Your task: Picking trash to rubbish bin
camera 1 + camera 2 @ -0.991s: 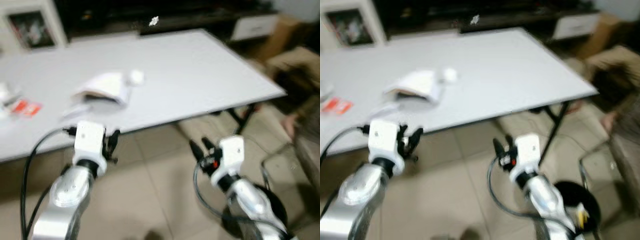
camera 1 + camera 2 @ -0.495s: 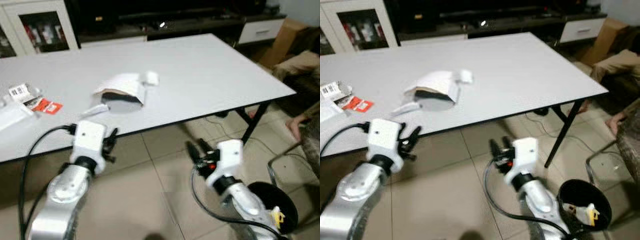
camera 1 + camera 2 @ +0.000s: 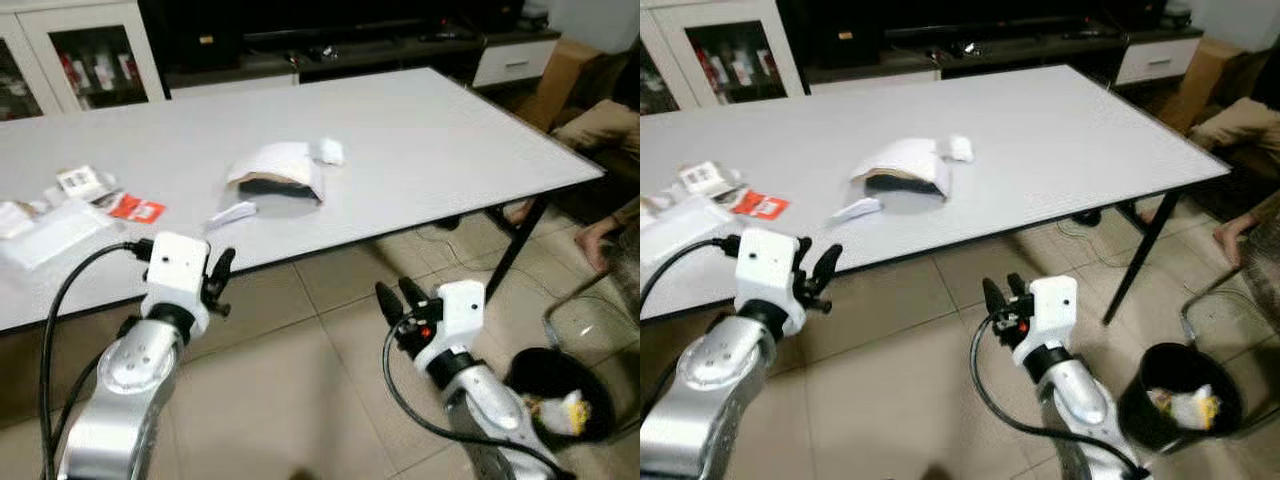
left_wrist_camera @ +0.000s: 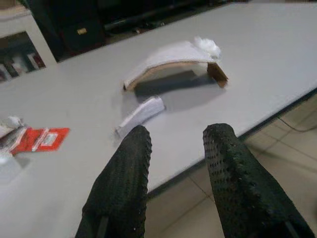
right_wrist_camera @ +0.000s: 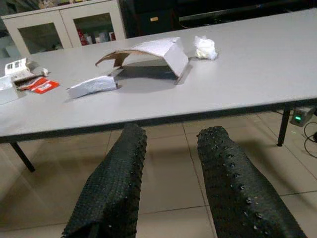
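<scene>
From the head camera, a smooth grey table (image 3: 420,130) is standing over a floor of pale glossy tiles (image 3: 300,400). A bent piece of white-faced cardboard (image 3: 278,170) is arching up on the tabletop, a crumpled white tissue ball (image 3: 327,152) lying just beside it and a small folded white paper scrap (image 3: 232,213) resting nearer the table edge. Toward the robot's left, a red wrapper (image 3: 135,208) and a clear plastic box (image 3: 55,232) are lying flat. The left gripper (image 3: 218,282) and the right gripper (image 3: 396,300) are both hovering in front of the table edge, empty, each with a gap between its fingers. A round black rubbish bin (image 3: 1180,395) is sitting on the floor at the robot's right, crumpled pale and yellow trash inside.

In the left wrist view, two stubby black fingers (image 4: 124,183) with a dimpled rubber texture are standing apart, gripping nothing, aiming at the paper scrap (image 4: 141,114) and the brown-edged cardboard arch (image 4: 173,57).

In the right wrist view, the knobbly black fingers (image 5: 119,183) are likewise spread and empty, facing the cardboard (image 5: 148,52), the tissue (image 5: 205,48) and the scrap (image 5: 92,86) on the matte tabletop.
</scene>
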You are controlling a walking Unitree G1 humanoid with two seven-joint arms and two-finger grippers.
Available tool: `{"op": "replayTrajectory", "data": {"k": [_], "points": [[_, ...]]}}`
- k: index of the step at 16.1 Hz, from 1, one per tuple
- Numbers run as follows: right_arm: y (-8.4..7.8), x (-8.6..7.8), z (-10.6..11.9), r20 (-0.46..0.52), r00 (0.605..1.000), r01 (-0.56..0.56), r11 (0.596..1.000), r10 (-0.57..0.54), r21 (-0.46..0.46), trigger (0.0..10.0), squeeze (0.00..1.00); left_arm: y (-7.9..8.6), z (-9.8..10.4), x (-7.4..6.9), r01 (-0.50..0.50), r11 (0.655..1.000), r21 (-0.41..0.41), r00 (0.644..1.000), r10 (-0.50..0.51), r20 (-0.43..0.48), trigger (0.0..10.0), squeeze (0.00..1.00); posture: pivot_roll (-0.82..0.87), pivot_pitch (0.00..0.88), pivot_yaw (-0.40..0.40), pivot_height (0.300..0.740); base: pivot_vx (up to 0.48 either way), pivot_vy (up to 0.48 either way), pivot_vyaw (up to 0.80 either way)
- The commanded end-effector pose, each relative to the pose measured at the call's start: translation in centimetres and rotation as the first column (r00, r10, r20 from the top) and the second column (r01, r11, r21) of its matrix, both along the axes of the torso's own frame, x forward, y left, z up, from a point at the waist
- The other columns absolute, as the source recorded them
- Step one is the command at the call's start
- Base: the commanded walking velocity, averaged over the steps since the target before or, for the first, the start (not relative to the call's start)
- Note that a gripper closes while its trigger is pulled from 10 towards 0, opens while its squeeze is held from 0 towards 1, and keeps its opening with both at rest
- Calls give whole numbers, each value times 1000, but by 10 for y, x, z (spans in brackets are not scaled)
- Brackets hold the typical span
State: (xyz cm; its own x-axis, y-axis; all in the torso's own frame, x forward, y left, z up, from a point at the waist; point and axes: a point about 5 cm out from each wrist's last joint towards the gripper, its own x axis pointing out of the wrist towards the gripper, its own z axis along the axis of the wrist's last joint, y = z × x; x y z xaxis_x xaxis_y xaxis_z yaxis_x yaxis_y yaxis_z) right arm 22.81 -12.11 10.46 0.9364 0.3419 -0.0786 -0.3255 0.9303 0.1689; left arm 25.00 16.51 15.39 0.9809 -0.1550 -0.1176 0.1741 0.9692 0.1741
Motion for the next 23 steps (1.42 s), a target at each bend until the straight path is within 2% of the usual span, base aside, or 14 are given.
{"op": "replayTrajectory", "data": {"k": [1, 23], "points": [[-1, 2, 2, 8, 1000, 15, 1000, -15, 10, 10000, 0, 4, 2, 2, -4, 1000, 16, 1000, 4, 7, 10000, 0, -27, 30, 19, 740, 0, 341, 0], [-2, 10, 5, 30, 1000, 3, 1000, -3, 0, 10000, 0, 7, 3, 6, -19, 1000, 21, 999, 18, 27, 10000, 0, -24, 12, 4, 740, 0, 352, 0]]}}
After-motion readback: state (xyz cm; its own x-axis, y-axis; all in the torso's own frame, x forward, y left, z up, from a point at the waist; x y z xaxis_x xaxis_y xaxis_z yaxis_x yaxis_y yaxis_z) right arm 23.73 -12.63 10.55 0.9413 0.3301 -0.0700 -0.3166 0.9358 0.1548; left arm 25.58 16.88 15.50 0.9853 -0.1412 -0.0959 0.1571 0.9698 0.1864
